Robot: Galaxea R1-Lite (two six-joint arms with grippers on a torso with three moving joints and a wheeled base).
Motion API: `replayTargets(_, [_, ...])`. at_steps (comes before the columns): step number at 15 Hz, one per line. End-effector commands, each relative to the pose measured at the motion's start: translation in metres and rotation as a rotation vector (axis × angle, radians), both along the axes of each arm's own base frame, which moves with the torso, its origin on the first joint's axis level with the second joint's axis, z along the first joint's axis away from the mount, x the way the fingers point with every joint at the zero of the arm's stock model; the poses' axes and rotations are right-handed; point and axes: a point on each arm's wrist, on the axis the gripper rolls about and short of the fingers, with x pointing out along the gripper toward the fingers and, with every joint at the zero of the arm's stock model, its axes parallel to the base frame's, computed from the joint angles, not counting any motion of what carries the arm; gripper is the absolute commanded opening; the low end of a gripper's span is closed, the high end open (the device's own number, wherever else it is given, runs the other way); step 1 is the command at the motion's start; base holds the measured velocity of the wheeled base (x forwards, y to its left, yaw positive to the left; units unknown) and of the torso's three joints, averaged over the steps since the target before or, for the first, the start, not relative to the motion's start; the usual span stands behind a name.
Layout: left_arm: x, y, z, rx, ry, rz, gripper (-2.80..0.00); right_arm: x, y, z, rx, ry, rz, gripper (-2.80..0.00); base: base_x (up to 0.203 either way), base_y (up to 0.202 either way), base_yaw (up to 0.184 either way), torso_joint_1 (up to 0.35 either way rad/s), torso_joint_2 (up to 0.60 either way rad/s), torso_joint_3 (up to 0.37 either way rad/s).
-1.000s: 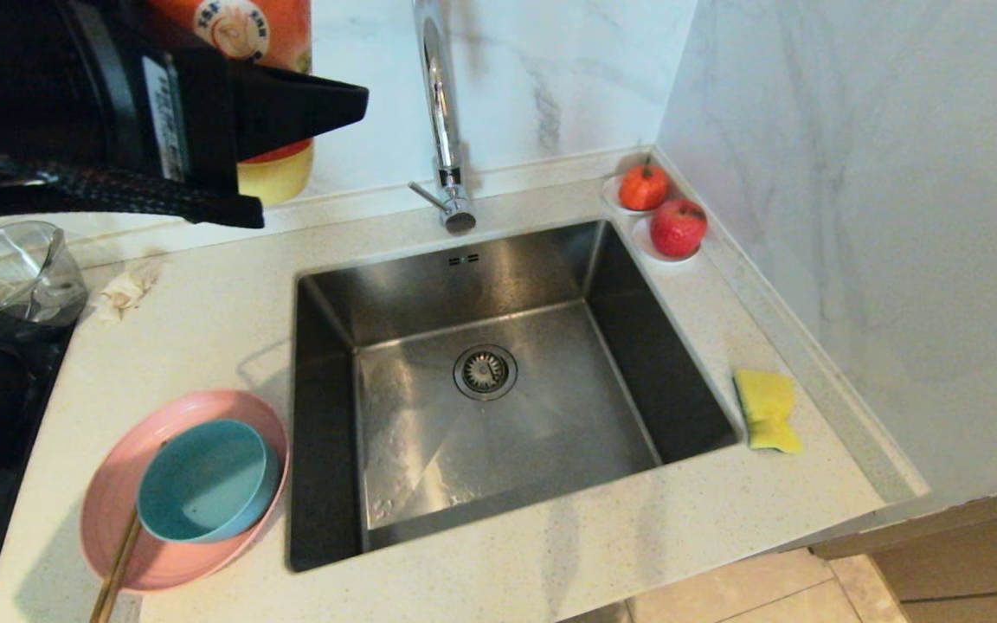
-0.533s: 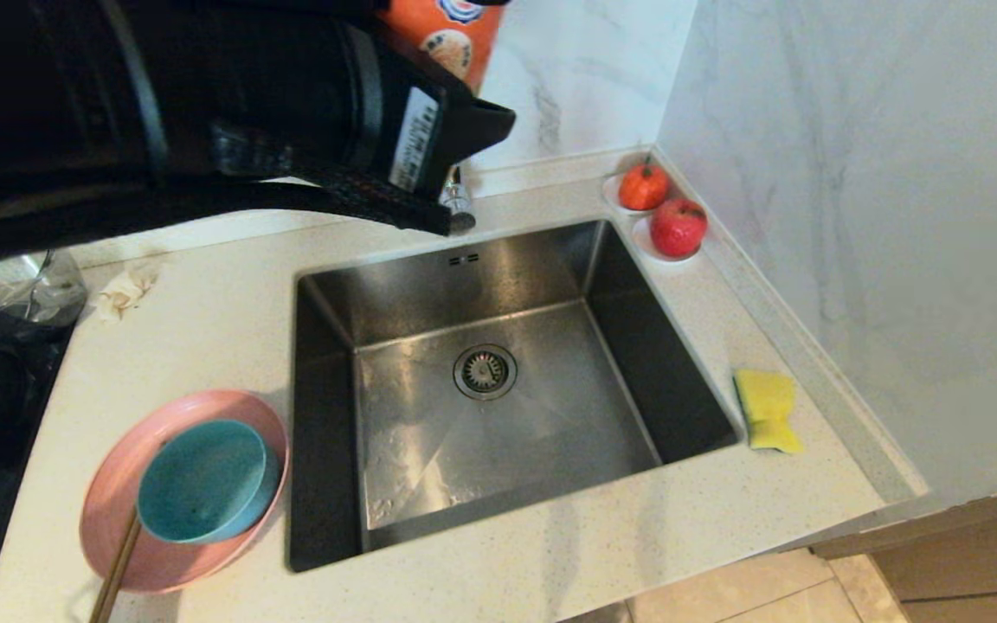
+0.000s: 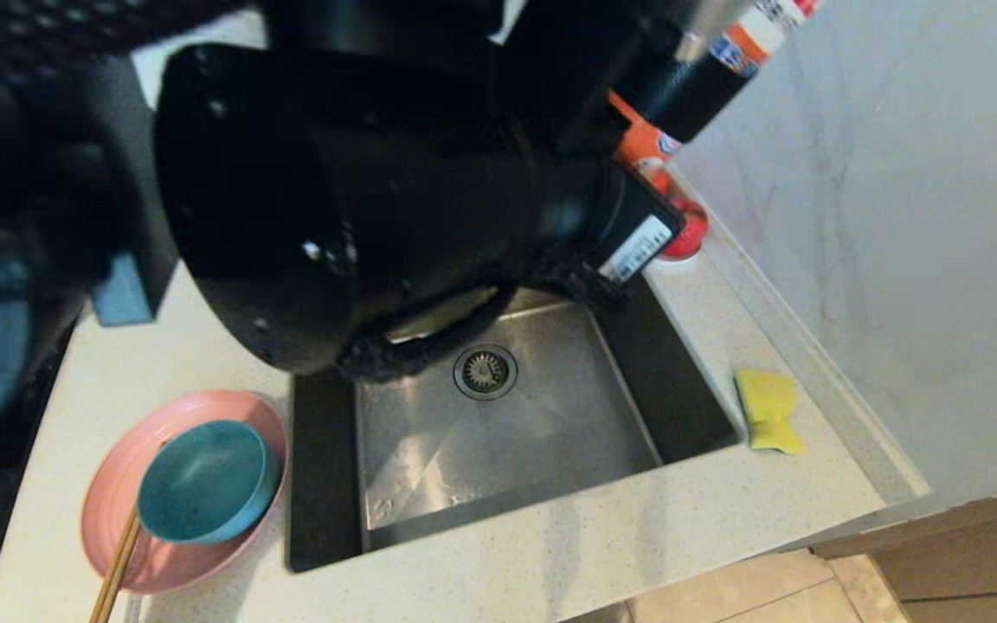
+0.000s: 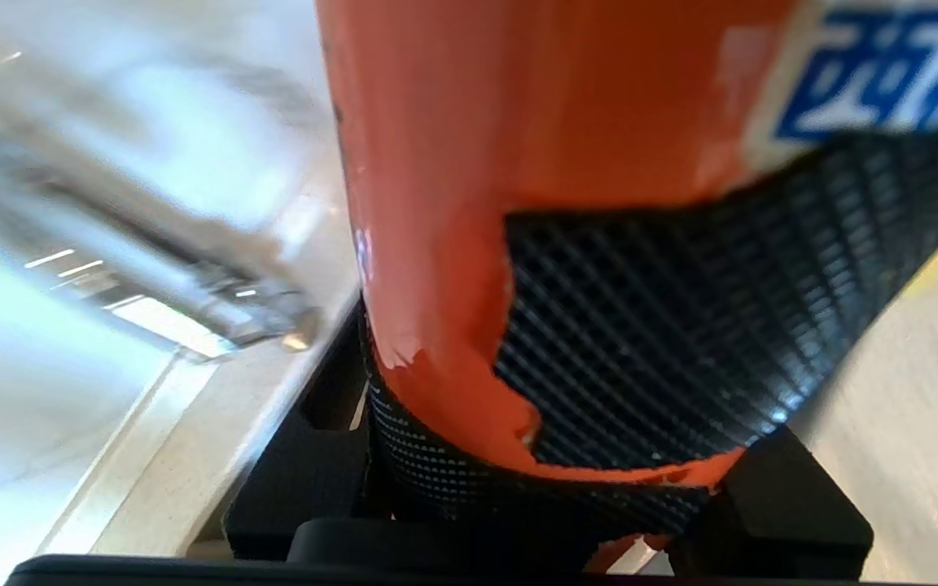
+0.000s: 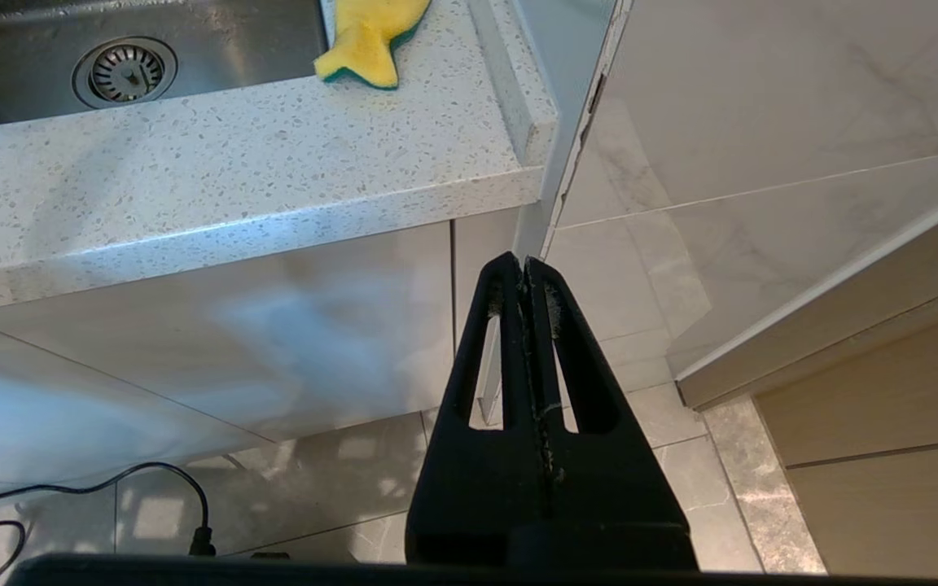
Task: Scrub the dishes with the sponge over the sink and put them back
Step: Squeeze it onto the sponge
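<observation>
A teal bowl [image 3: 204, 480] sits in the pink plate [image 3: 109, 506] on the counter left of the sink [image 3: 550, 433]. Right of the sink lies the yellow sponge [image 3: 767, 409], also seen in the right wrist view as the sponge [image 5: 367, 37], green side down. My left gripper [image 3: 680, 95] is high over the sink's back right corner, shut on an orange bottle [image 3: 633, 147]. The left wrist view is filled by that bottle [image 4: 518, 122] between the left gripper's [image 4: 567, 391] mesh-padded fingers. My right gripper [image 5: 524, 264] hangs shut and empty above counter height, just out past the counter's front edge.
My left arm [image 3: 360, 190] blocks the tap and the back of the counter. Chopsticks [image 3: 118, 562] lean on the plate's near rim. A red fruit [image 3: 693, 229] sits at the back right corner by the marble wall [image 3: 897, 216].
My left arm has swung from the back left to the right across the sink's back, carrying the orange bottle and tilting it. It now hides the tap. The right arm stayed still.
</observation>
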Motion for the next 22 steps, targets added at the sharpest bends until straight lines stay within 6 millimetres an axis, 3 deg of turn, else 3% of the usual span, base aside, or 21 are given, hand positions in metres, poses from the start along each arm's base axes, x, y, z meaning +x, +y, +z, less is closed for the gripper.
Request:
replayTargets(1, [0.005, -0.017, -0.025, 0.125, 0.055, -0.006, -2.80, 0.000, 0.000, 0.000, 0.000, -0.001, 0.000, -2.80, 0.000, 0.000, 0.000, 0.000, 0.00, 0.000])
replayTargets(14, [0.032, -0.069, -0.096, 0.358, 0.116, -0.013, -2.80, 0.000, 0.000, 0.000, 0.000, 0.000, 0.000, -2.80, 0.000, 0.000, 0.000, 0.000, 0.00, 0.000])
replayTargets(22, [0.039, -0.082, -0.127, 0.500, 0.101, 0.003, -2.80, 0.000, 0.000, 0.000, 0.000, 0.000, 0.000, -2.80, 0.000, 0.000, 0.000, 0.000, 0.00, 0.000])
